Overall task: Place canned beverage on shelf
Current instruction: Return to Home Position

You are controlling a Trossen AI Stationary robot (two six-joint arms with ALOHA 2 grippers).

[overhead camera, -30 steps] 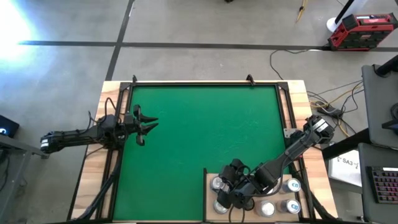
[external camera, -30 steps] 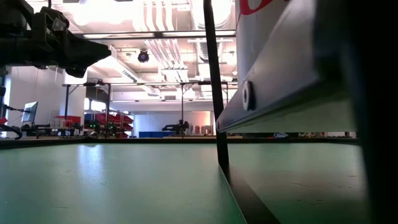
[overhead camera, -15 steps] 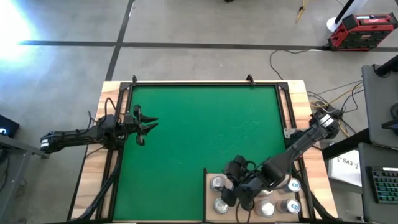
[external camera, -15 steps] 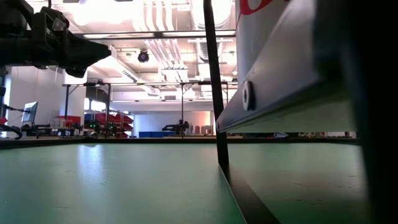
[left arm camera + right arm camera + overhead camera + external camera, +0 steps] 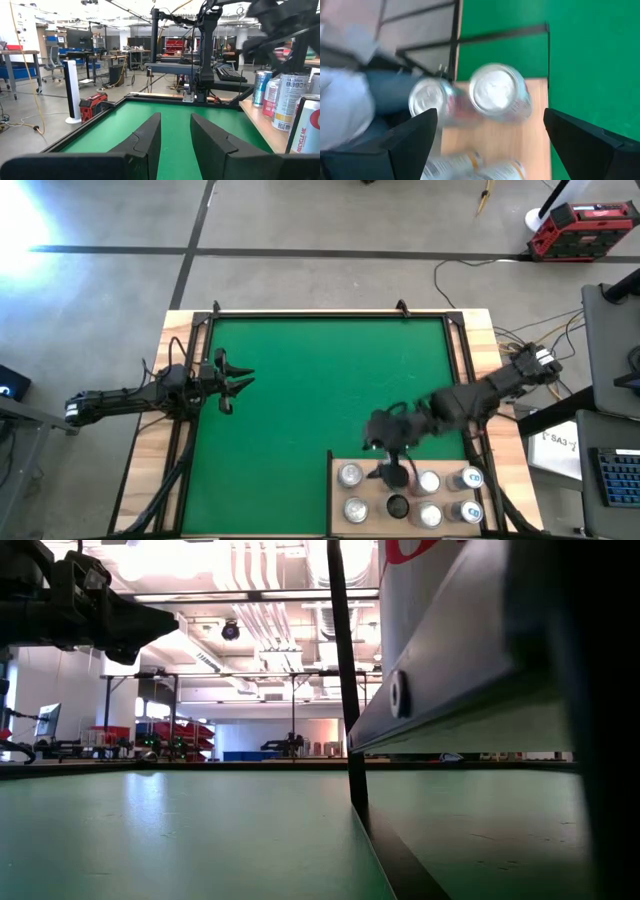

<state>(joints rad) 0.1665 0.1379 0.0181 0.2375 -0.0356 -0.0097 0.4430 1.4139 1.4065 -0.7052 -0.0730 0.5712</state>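
Jaws on the right gripper (image 5: 392,452) stand wide apart with nothing between them. Its own wrist view looks down at a slant through the gap onto two silver can tops. The gripper hangs over the twelve o'clock edge of the shelf (image 5: 340,457), just above the cans (image 5: 350,476).

Those cans stand upright in two rows on the shelf, a pale plywood panel. It lies at about five o'clock on the green mat (image 5: 320,380), against the six o'clock edge of the desk (image 5: 150,460). From above I count at least six silver tops. The spot right under the gripper is dark, and I cannot tell what stands there.

Over at nine o'clock the left gripper (image 5: 228,378) waits at the mat's edge. Its jaws are mostly shut and hold nothing, and they point toward three o'clock.

To my eye the stocking looks done, and the step in hand is the right arm's retreat to its rest pose. That calls for a clean rise before any sideways swing. The jaws are close above the can tops, and a low sweep toward three o'clock could clip a can in the row nearest twelve o'clock and topple it. The jaws can travel open, as there is nothing to carry.
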